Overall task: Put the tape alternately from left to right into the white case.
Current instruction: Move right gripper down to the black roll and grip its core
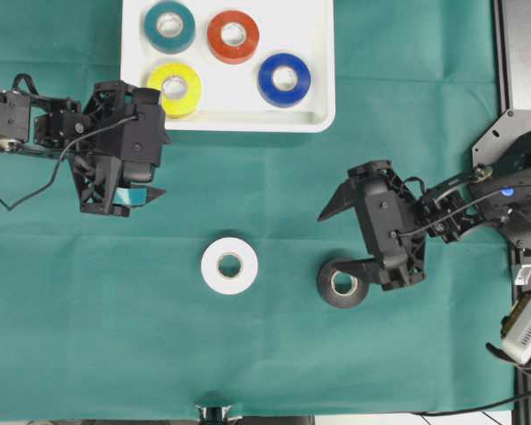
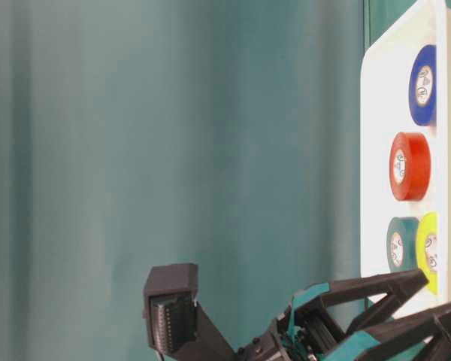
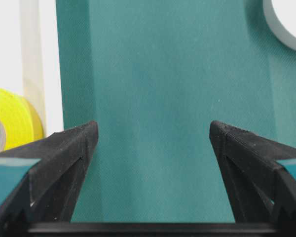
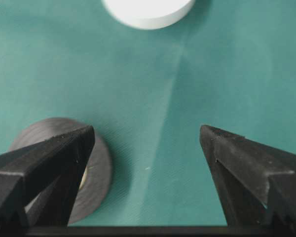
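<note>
The white case (image 1: 317, 35) lies at the top of the cloth with the teal (image 1: 169, 27), red (image 1: 233, 36), yellow (image 1: 174, 88) and blue (image 1: 284, 80) tape rolls in it. On the cloth lie the white roll (image 1: 229, 265) and the black roll (image 1: 342, 283). My left gripper (image 1: 159, 142) is open and holds nothing, just below the case's near-left corner, beside the yellow roll (image 3: 10, 121). My right gripper (image 1: 327, 241) is open too. One of its fingers (image 4: 64, 153) is over the black roll (image 4: 96, 173), and only bare cloth shows between the fingertips.
Green cloth covers the table. From table level the case (image 2: 376, 150) stands at the right with its rolls, and the left gripper's fingers (image 2: 376, 289) are low in front. Metal plates and gear (image 1: 522, 53) sit along the right edge.
</note>
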Controlling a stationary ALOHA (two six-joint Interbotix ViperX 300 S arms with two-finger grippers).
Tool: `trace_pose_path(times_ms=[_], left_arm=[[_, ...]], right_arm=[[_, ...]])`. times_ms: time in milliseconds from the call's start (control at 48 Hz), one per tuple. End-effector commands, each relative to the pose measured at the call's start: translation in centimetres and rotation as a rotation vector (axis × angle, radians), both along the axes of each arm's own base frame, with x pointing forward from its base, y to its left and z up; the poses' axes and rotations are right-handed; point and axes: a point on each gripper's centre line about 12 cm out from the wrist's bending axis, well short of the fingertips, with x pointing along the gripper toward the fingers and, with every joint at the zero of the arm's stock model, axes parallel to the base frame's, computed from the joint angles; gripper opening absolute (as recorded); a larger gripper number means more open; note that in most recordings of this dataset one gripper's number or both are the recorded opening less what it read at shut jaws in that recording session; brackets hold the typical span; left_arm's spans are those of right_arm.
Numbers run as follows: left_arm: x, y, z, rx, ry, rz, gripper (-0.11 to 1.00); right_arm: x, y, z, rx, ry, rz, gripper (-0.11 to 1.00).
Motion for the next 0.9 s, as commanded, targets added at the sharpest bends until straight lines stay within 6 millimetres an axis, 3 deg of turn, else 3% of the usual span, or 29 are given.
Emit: trace_pose_path(times_ms=[0,500,874], left_arm=[[0.7,-0.2,1.5,-0.002,-0.057,-0.004,0.97],[0.9,-0.5,1.6,-0.004,-0.063,-0.009,0.97],[1.0,-0.5,1.1,-0.004,-0.051,-0.009,0.97]], right_arm=[[-0.1,0.7,0.6,0.017,-0.020,0.016,0.74],[-0.9,0.8,-0.7,0.010,0.025,0.024,0.74],[0.2,2.1,-2.6,0.031,0.051,0.061,0.74]])
